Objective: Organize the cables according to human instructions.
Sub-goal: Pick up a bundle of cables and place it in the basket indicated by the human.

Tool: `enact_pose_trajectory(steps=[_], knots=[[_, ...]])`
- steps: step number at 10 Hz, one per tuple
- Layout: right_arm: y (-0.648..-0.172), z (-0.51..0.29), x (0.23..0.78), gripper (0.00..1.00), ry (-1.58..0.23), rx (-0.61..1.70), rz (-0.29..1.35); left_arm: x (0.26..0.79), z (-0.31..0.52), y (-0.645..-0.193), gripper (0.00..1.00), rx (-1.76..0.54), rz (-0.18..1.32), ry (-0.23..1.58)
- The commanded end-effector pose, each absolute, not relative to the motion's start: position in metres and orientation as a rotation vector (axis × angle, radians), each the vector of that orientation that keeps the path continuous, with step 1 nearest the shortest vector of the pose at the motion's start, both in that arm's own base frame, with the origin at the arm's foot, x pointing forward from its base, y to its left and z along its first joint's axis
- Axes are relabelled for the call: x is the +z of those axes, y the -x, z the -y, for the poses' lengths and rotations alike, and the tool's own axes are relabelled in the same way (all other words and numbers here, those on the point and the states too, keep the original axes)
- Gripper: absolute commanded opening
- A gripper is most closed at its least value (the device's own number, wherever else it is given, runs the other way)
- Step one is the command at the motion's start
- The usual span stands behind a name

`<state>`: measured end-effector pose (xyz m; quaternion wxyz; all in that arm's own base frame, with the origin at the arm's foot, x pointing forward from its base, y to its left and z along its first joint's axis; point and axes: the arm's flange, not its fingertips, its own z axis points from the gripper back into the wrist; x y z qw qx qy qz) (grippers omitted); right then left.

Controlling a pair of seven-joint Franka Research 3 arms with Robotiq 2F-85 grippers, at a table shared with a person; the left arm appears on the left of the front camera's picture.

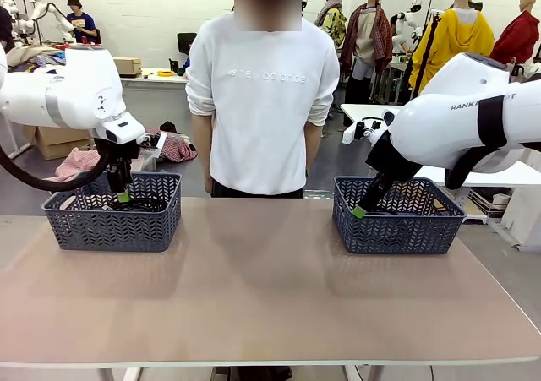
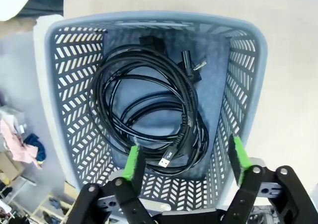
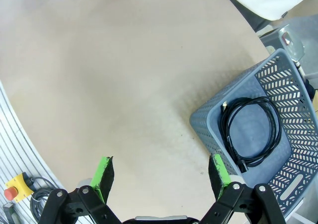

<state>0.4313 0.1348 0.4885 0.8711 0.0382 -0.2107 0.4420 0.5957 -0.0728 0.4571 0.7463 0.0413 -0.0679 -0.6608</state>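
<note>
Black coiled cables [image 2: 149, 110] lie heaped in the left grey basket [image 2: 69, 85], plugs toward its far end. My left gripper [image 2: 186, 160] hangs open just above that basket's near end, nothing between its green pads; from the front, the left gripper [image 1: 124, 197] dips over the left basket [image 1: 110, 225]. One coiled cable [image 3: 251, 127] lies in the right basket [image 3: 203, 122]. My right gripper [image 3: 161, 172] is open and empty over bare table beside it, and my right gripper [image 1: 359, 211] is at the left rim of the right basket [image 1: 397, 233]. The person [image 1: 262, 102] stands behind the table, hands out of sight.
The brown tabletop [image 1: 262, 288] stretches wide between and in front of the two baskets. A red-and-yellow stop button [image 3: 14, 189] with a grey cord sits off the table's edge in the right wrist view. Boxes and clothes lie on the floor behind the left basket.
</note>
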Motion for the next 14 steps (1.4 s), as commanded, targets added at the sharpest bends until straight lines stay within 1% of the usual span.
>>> enact_pose_trajectory(steps=[1, 5, 6, 7, 8, 14], knots=[[-0.4322, -0.1344, 0.4902, 1.00, -0.064, 0.914, 0.438, 0.4608, 0.0695, -0.5959, 1.00, -1.435, 0.151, -0.049], [-0.4322, -0.1344, 0.4902, 1.00, -0.064, 0.914, 0.438, 0.4601, 0.0697, -0.5953, 1.00, -1.432, 0.146, -0.028], [-0.4322, -0.1344, 0.4902, 1.00, -0.064, 0.914, 0.438, 0.4593, 0.0713, -0.5955, 1.00, -1.372, 0.182, -0.027], [-0.4322, -0.1344, 0.4902, 1.00, -0.064, 0.914, 0.438, 0.4561, 0.0747, -0.5954, 1.00, -1.352, 0.165, 0.045], [-0.4322, -0.1344, 0.4902, 1.00, -0.064, 0.914, 0.438, 0.4573, 0.0737, -0.5940, 1.00, -1.421, 0.145, -0.050], [-0.4322, -0.1344, 0.4902, 1.00, -0.064, 0.914, 0.438, 0.4573, 0.0737, -0.5940, 1.00, -1.421, 0.145, -0.050]])
